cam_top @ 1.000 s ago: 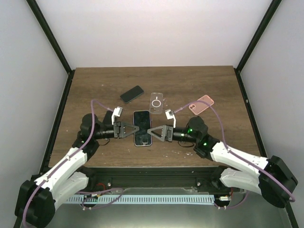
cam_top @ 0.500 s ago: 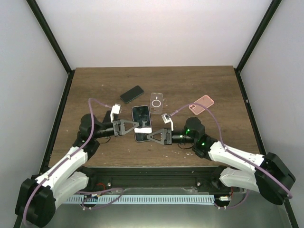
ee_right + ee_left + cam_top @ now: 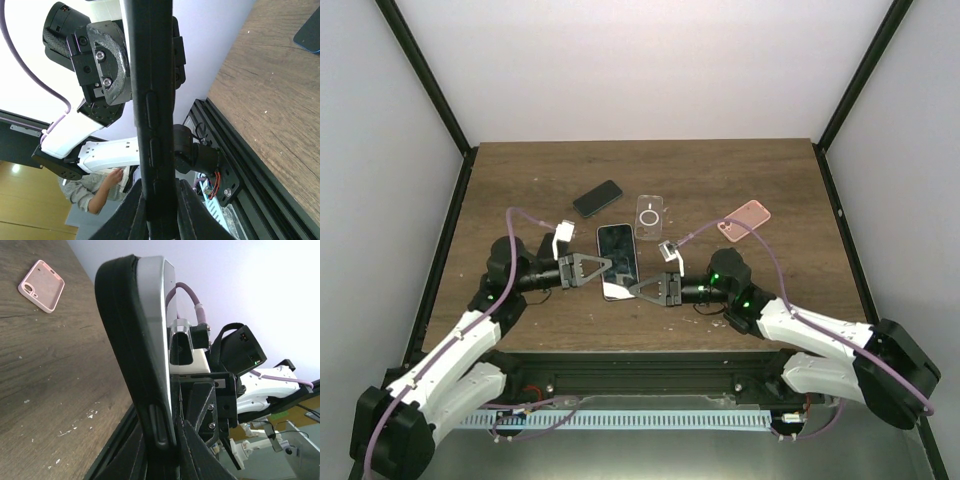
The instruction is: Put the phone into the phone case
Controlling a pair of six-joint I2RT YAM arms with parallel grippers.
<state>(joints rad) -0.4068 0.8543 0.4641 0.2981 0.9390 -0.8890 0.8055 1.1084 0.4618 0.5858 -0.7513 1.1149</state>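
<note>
- Phone (image 3: 618,255) sits pinched between left gripper (image 3: 604,269) and right gripper (image 3: 634,290), both clamped on its edges.
- Scuffed wooden table (image 3: 720,180) lies beneath the fingers; white walls (image 3: 640,70) enclose it.

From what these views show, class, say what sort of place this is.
Probably a robotics lab test cell: a wooden table walled by white panels in a black frame, with the left gripper and right gripper holding one phone between them.

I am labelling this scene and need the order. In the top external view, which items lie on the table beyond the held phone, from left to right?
dark phone → clear case → pink case
</note>
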